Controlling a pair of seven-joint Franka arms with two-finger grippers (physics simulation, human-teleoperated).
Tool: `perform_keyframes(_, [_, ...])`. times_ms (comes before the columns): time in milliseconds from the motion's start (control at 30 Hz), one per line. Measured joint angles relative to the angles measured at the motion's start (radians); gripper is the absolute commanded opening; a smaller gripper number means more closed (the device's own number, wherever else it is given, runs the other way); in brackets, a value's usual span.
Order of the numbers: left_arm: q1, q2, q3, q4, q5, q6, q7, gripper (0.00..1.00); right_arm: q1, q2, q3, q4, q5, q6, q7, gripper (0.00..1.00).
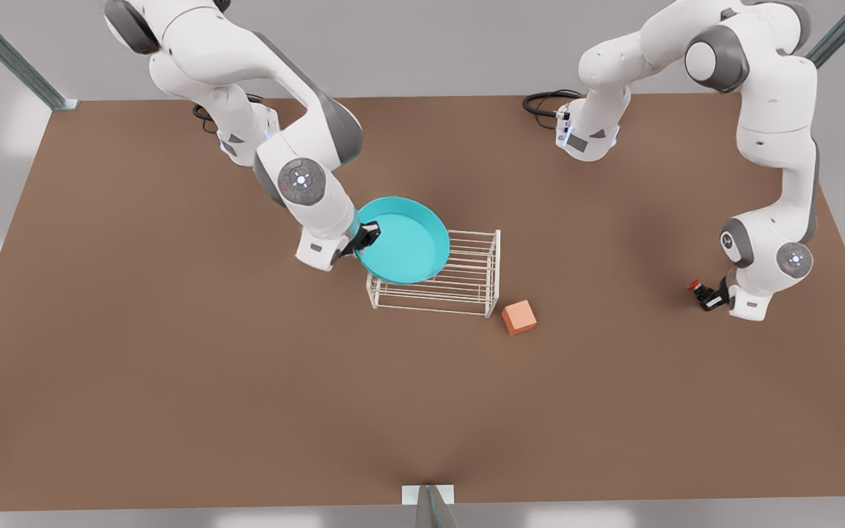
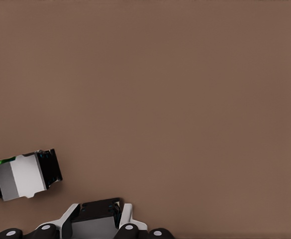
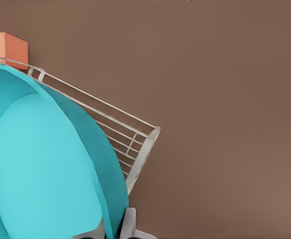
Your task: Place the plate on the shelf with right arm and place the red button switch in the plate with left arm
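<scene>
Front view shows the right gripper [image 1: 365, 238] with its fingers clamped on the rim of the plate [image 1: 400, 242], holding it tilted over the end of the shelf [image 1: 466, 282] nearest that arm, near the middle of the table [image 1: 173, 367]; an orange cube [image 1: 518, 317] sits just beside the shelf's far corner. The step in hand looks like setting the plate down, which calls for levelling it, centring it on the top bars, then letting go. Toward the table's opposite side, the left gripper [image 1: 708, 296] has its fingers closed on the red button switch [image 1: 697, 286]; a green-capped switch [image 2: 23, 177] lies nearby.
</scene>
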Motion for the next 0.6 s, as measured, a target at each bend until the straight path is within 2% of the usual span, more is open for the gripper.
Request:
perform_keyframes(267, [-0.013,-0.111,-0.039,0.004,-0.007,-0.084,-0.013,0.53,0.072,0.095,0.0,0.108,-0.042,0.041,0.271,0.22])
perform_keyframes(300, [-0.015,-0.124,-0.049,0.004,-0.008,-0.096,-0.017,0.53,0.082,0.101,-0.001,0.116,-0.05,0.043,0.301,0.27])
perform_keyframes(333, [-0.015,-0.137,-0.061,0.004,-0.008,-0.108,-0.021,0.52,0.086,0.104,-0.002,0.119,-0.058,0.044,0.33,1.0])
perform_keyframes(500, [-0.015,-0.214,-0.128,0.015,-0.012,-0.193,-0.05,0.5,0.071,0.09,-0.011,0.124,-0.098,0.03,0.46,1.0])
perform_keyframes(600, [-0.013,-0.251,-0.203,0.065,-0.013,-0.272,-0.079,0.5,0.051,0.078,-0.015,0.124,-0.095,0.024,0.51,1.0])
